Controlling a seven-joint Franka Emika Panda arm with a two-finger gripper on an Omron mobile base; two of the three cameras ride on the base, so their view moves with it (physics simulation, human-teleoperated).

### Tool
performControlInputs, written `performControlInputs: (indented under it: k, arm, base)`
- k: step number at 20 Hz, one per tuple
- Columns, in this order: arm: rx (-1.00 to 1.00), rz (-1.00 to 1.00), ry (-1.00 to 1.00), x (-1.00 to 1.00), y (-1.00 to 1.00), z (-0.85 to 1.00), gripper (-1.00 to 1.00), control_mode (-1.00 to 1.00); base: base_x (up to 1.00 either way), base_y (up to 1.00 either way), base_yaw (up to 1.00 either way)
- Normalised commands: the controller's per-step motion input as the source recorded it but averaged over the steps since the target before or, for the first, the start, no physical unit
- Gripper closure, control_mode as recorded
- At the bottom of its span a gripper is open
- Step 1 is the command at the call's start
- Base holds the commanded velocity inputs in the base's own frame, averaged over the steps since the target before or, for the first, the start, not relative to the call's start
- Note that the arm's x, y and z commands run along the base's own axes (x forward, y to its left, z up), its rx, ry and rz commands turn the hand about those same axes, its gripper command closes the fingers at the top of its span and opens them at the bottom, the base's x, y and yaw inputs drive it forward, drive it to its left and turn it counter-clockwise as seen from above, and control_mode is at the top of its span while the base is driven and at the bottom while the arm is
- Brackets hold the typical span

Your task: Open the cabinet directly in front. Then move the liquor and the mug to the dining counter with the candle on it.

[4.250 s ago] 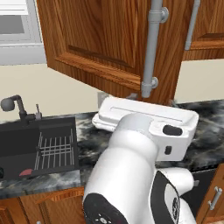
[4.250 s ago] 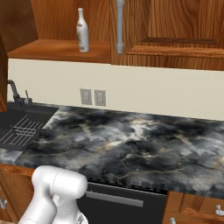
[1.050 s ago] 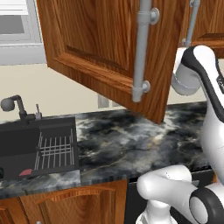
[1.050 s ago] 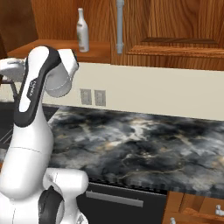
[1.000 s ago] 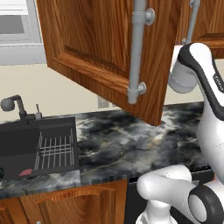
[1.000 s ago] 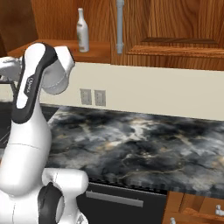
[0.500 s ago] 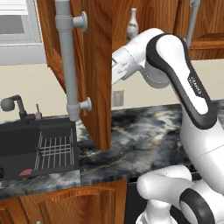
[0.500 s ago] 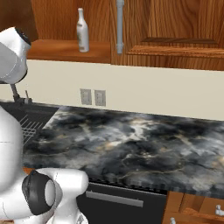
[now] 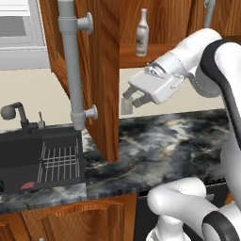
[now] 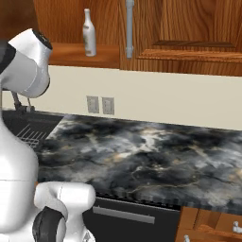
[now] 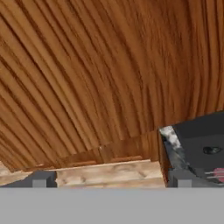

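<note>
— Where is the reddish-brown wooden wall cabinet point(image 9: 101, 80) with the long grey bar handle point(image 9: 72, 66)?
— Straight ahead above the tabletop, left door swung wide and standing edge-on in the left base view, handle on its outer face. Right door point(image 10: 189, 33) shut, its own grey bar point(image 10: 129, 28) running down beside the open bay.

— And inside?
— A slim pale glass bottle with a long neck and white cap point(image 9: 142, 34), upright on the lower wooden shelf point(image 9: 146, 52), near the front edge. Seen again from the right side point(image 10: 88, 33), standing alone on that shelf point(image 10: 80, 54).

— The pincer?
— White two-finger pincer point(image 9: 132, 97) spread wide, holding nothing, hanging just right of the open door's inner face and below the shelf. Through the hand camera, close wood grain of the door point(image 11: 100, 74) and the two dark finger tips point(image 11: 40, 179) far apart at the bottom.

— Surface below?
— Black-and-grey marbled stone tabletop point(image 9: 179, 141) running along a cream wall point(image 10: 189, 106), with a pale double outlet plate point(image 10: 100, 105) on the wall. Dark sink basin point(image 9: 37, 157) sunk in at the left, a wire rack point(image 9: 59, 162) in it, black tap point(image 9: 16, 115) behind. Wooden base cabinets with arched panels point(image 9: 70, 221) under the front edge.

— Further out?
— A white-framed window point(image 9: 21, 28) high at the left of the open door.
</note>
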Motion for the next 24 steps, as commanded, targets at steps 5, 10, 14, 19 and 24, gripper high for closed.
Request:
performControlInputs:
  k: [5,10,14,19,24]
  arm:
    - [-0.11,0.0,-0.48,-0.42,-1.0,-0.01,-1.0,-1.0]
    - [0.01,-0.07,-0.57,-0.45,-1.0,0.0,-1.0,-1.0]
    - [0.2,-0.12,-0.43,-0.47,-1.0,-0.15,-1.0,-1.0]
    - [0.25,-0.19,-0.24,-0.15,-1.0,-0.08,-1.0,-1.0]
    - [0.3,-0.28,-0.07,0.0,-0.91,0.13,-1.0,-1.0]
  base:
    - [0.0,0.0,0.0]
    - [0.0,0.0,0.0]
    - [0.0,0.0,0.0]
    - [0.0,0.0,0.0]
    - [0.0,0.0,0.0]
